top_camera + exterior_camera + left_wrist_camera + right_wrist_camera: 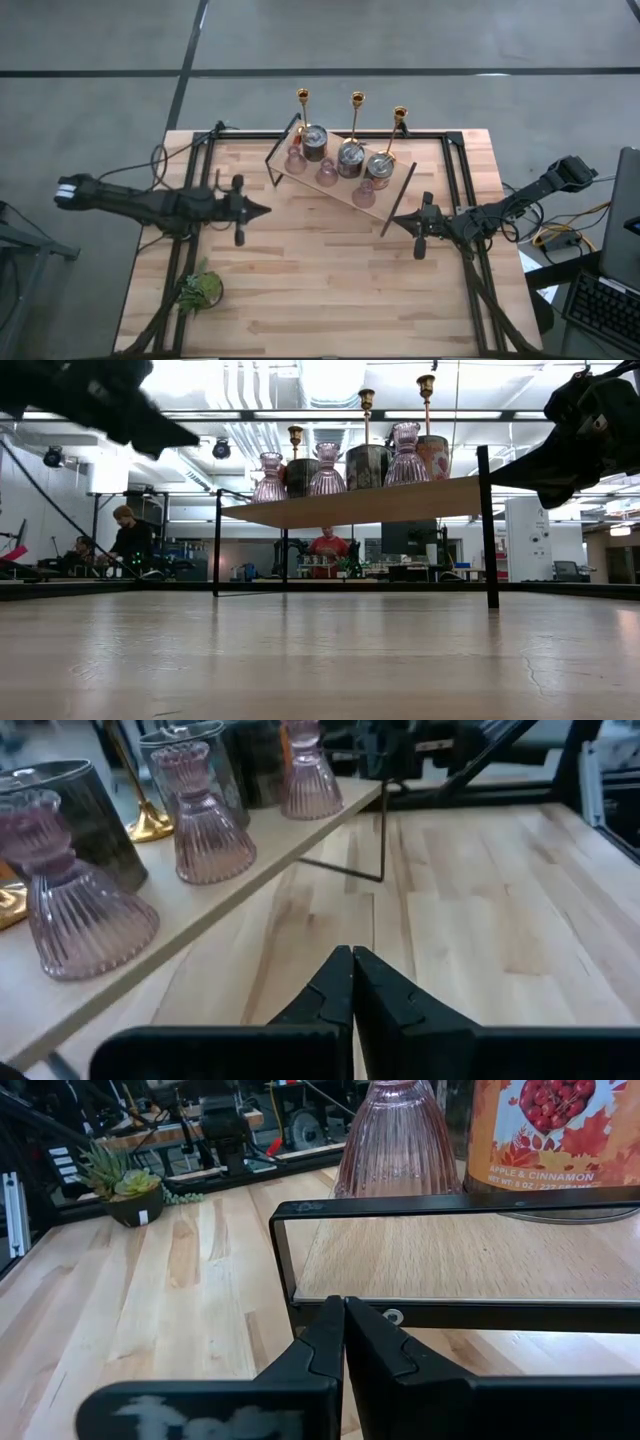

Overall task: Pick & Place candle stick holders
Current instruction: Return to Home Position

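Right pincer (344,1306) and left pincer (352,956) pressed closed, empty; jar (555,1135) label reads "APPLE & CINNAMON".

— Setting?
— Robotics lab, open workshop floor. Exposed ceiling ducts (240,438), bright overhead lights (330,375), people (128,535) seated at cluttered benches beyond the wooden table (300,650).
— Anything else?
— Bare concrete floor (90,40). Keyboard (600,308) and loose cables (560,238) beside the table.

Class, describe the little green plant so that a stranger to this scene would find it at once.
Start at the wooden table. The shelf of candle holders stands toward one edge; the plant sits alone near the opposite edge, on the left arm's side. It is the only green, leafy thing there.
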